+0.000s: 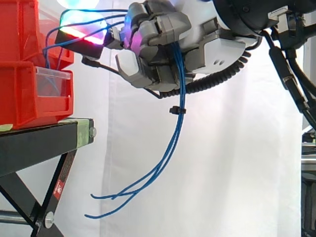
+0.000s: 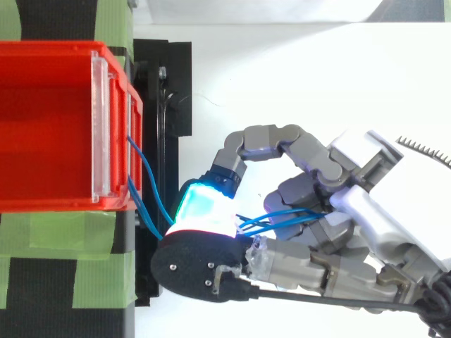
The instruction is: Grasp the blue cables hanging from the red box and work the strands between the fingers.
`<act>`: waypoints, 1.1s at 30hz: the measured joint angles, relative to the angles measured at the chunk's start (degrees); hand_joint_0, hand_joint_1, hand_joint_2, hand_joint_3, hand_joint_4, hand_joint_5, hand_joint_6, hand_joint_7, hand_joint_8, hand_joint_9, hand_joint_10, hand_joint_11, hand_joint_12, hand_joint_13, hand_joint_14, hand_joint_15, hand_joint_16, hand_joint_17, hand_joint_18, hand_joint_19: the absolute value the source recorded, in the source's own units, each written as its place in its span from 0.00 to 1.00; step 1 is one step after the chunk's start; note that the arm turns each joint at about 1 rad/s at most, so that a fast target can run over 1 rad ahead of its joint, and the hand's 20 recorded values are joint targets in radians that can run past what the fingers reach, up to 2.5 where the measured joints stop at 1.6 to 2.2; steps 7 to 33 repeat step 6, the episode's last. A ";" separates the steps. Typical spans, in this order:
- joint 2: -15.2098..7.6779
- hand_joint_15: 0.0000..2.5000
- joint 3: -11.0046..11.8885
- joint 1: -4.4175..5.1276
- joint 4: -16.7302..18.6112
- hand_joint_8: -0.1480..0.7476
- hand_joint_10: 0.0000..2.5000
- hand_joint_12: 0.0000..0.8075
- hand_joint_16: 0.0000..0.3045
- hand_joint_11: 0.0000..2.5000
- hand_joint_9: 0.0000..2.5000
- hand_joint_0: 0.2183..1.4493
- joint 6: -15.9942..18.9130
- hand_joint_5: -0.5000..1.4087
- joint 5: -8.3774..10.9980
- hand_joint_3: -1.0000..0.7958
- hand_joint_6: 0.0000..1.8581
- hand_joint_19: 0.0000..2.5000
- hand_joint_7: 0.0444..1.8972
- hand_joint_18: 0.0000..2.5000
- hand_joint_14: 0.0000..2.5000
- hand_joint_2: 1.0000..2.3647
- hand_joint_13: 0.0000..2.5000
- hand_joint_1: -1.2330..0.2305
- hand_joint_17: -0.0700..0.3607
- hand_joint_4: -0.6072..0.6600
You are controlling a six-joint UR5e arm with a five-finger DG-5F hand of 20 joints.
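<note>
Several thin blue cables run from the red bin across to my hand, pass through its curled fingers and hang down in a bundle, tied by a small black band. Their loose ends curl out to the left far below the hand. From above, the blue cables leave the front of the red bin and disappear between the curled fingers of my hand. The hand is shut on the strands, just right of the bin, its fingertip pads glowing cyan and white.
The red bins are stacked on a black stand with angled legs and green tape on its top. A white curtain hangs behind. Open space lies below the hand, to the right of the stand.
</note>
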 measured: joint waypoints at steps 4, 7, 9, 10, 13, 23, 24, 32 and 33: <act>0.01 0.65 0.00 0.00 0.00 0.75 1.00 0.77 0.81 1.00 0.78 0.47 0.00 0.38 0.00 0.69 0.67 0.23 0.65 1.00 1.00 0.13 0.79 0.37 0.59 0.54; 0.01 0.65 0.00 0.00 0.00 0.75 1.00 0.77 0.81 1.00 0.78 0.47 0.00 0.38 0.00 0.69 0.67 0.23 0.64 1.00 1.00 0.13 0.79 0.37 0.59 0.54; 0.01 0.65 0.00 0.00 0.00 0.75 1.00 0.77 0.81 1.00 0.78 0.47 0.00 0.38 0.00 0.69 0.67 0.23 0.64 1.00 1.00 0.13 0.79 0.37 0.59 0.54; 0.01 0.65 0.00 0.00 0.00 0.75 1.00 0.77 0.81 1.00 0.78 0.47 0.00 0.38 0.00 0.69 0.67 0.23 0.64 1.00 1.00 0.13 0.79 0.37 0.59 0.54; 0.01 0.65 0.00 0.00 0.00 0.75 1.00 0.77 0.81 1.00 0.78 0.47 0.00 0.38 0.00 0.69 0.67 0.23 0.64 1.00 1.00 0.13 0.79 0.37 0.59 0.54; 0.01 0.65 0.00 0.00 0.00 0.75 1.00 0.77 0.81 1.00 0.78 0.47 0.00 0.38 0.00 0.69 0.67 0.23 0.64 1.00 1.00 0.13 0.79 0.37 0.59 0.54; 0.01 0.65 0.00 0.00 0.00 0.75 1.00 0.77 0.81 1.00 0.78 0.47 0.00 0.38 0.00 0.69 0.67 0.23 0.64 1.00 1.00 0.13 0.79 0.37 0.59 0.54; 0.01 0.65 0.00 0.00 0.00 0.75 1.00 0.77 0.81 1.00 0.78 0.47 0.00 0.38 0.00 0.69 0.67 0.23 0.64 1.00 1.00 0.13 0.79 0.37 0.59 0.54; 0.01 0.65 0.00 0.00 0.00 0.75 1.00 0.77 0.81 1.00 0.78 0.47 0.00 0.38 0.00 0.69 0.67 0.23 0.64 1.00 1.00 0.13 0.79 0.37 0.59 0.54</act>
